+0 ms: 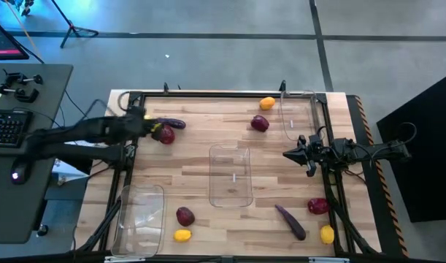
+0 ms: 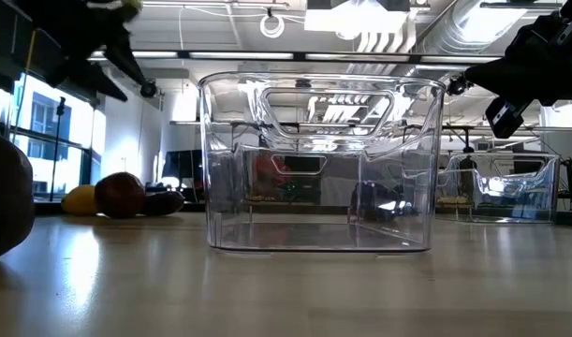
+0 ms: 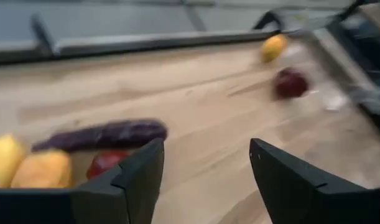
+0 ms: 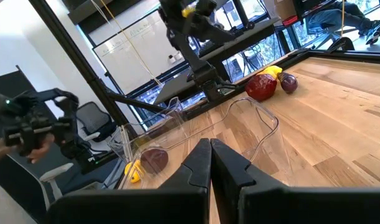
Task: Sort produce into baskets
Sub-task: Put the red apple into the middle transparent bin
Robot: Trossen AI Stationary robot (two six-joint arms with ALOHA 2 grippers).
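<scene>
My left gripper (image 1: 151, 126) hangs open and empty above the table's far left, over a cluster of produce: a dark purple eggplant (image 3: 102, 135), a dark red fruit (image 3: 106, 163), a yellow fruit (image 3: 3, 158) and an orange one (image 3: 43, 169). Its fingers (image 3: 146, 171) stand high above the cluster. My right gripper (image 1: 288, 155) is shut and empty above the table's right side, pointing left toward the middle clear bin (image 1: 230, 175). The other clear bins stand at the near left (image 1: 140, 219) and the far right (image 1: 299, 113).
An orange fruit (image 1: 267, 104) and a red fruit (image 1: 260, 123) lie at the far middle. A red fruit (image 1: 185, 216) and a yellow one (image 1: 182, 234) lie by the near-left bin. An eggplant (image 1: 290, 221), a red fruit (image 1: 317, 206) and a yellow one (image 1: 326, 234) lie near right.
</scene>
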